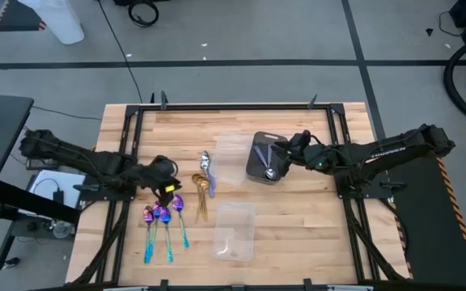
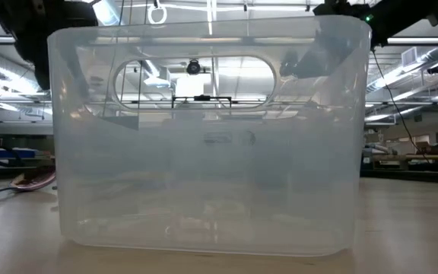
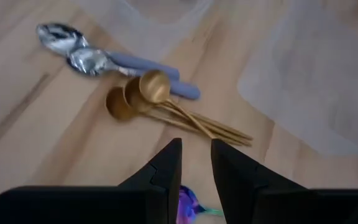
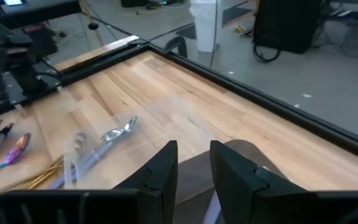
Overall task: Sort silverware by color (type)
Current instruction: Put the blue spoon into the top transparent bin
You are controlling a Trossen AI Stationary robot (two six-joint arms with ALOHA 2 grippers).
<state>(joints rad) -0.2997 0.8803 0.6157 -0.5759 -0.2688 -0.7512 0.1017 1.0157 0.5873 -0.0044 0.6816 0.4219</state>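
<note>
Our right gripper (image 1: 282, 164) hovers over the dark tray (image 1: 259, 144), jaws nearly closed and empty, a silver spoon (image 1: 270, 169) inside. The left gripper (image 3: 196, 167), narrowly parted and empty, sits above the purple spoons (image 1: 163, 215); we'd descend straight and pinch one handle.

1. A clear tray (image 2: 204, 144) fills the low view, hiding the table behind it.
2. Below the left gripper (image 3: 194, 163), a purple spoon (image 3: 187, 208) is mostly hidden by the fingers.
3. Under the right gripper (image 1: 281, 158), the spoon (image 1: 270, 171) in the dark tray (image 1: 259, 166) is silver with a lavender handle.
</note>
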